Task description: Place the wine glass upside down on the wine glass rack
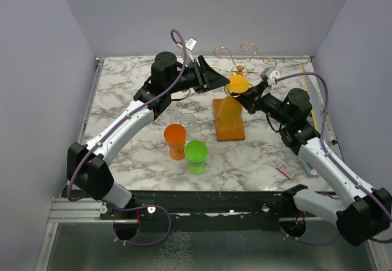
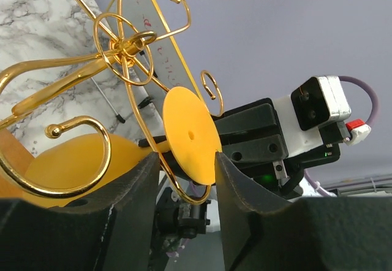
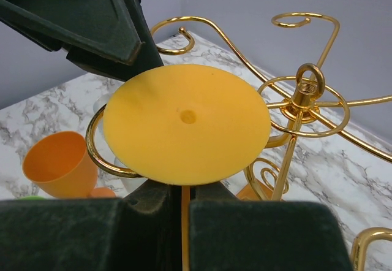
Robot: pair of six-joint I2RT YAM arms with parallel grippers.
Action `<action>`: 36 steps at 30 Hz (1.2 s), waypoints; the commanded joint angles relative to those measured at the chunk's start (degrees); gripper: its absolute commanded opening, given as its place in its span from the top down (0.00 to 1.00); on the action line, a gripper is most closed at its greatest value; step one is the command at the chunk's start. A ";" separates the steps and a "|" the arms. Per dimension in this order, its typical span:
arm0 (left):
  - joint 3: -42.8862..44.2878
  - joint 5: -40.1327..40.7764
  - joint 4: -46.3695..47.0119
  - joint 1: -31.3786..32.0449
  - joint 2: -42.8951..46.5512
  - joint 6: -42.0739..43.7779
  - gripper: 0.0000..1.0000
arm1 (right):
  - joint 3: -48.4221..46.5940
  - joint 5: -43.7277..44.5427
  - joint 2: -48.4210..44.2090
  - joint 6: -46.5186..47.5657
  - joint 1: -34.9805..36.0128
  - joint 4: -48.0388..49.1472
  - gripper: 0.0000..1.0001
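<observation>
The right gripper (image 3: 184, 192) is pressed shut on the stem of the yellow wine glass (image 3: 187, 121), which is held upside down. Its foot is uppermost, ringed by a curled arm of the wine glass rack (image 3: 305, 93). The left gripper (image 2: 187, 160) is spread — its fingers (image 2: 138, 191) are set either side of the foot's edge, and whether they touch it cannot be told.

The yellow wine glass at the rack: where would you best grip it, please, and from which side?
Probably the thin stem just under the foot disc, from the right, as the right gripper does. The yellow wine glass is upside down: its bowl is wide, and the disc above blocks slipping.
</observation>
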State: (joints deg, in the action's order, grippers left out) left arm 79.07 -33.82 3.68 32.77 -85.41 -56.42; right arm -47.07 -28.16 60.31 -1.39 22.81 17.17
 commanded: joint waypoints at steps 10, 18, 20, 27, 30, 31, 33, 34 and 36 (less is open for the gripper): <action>2.70 -1.57 3.94 0.52 -1.92 -1.85 0.63 | 0.93 -3.73 -1.74 3.95 0.37 4.30 0.99; 4.09 -3.53 3.29 0.78 -3.18 -2.53 0.73 | 0.71 -4.83 -1.21 5.40 0.45 5.07 0.99; 4.39 -3.99 3.49 0.80 -3.27 -2.74 0.78 | 0.58 -5.13 -1.09 5.51 0.40 5.14 0.99; 4.98 -3.61 3.31 0.72 -2.91 -3.07 1.00 | 1.04 -2.25 -2.10 2.58 0.40 4.25 0.78; 4.80 -2.69 3.27 0.69 -2.40 -3.62 1.00 | 2.11 1.00 -3.24 1.57 0.39 3.21 0.66; 4.74 -2.21 3.14 0.69 -2.13 -3.80 1.00 | 2.48 2.03 -3.70 1.57 0.45 2.63 0.63; 4.40 -1.02 3.04 0.59 -1.68 -4.04 1.00 | 3.20 3.31 -4.75 0.07 0.42 1.64 0.59; 4.36 -0.46 2.93 0.53 -1.47 -4.12 1.00 | 3.42 3.82 -5.28 -0.37 0.41 1.06 0.57; 4.25 0.51 2.82 0.45 -1.27 -4.40 1.00 | 3.86 5.20 -6.41 -0.58 0.47 -0.18 0.55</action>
State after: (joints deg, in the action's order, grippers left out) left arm 82.13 -35.27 5.50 33.15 -88.62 -60.40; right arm -44.40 -26.44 56.38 0.34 22.87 19.64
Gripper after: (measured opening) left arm 0.006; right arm 0.426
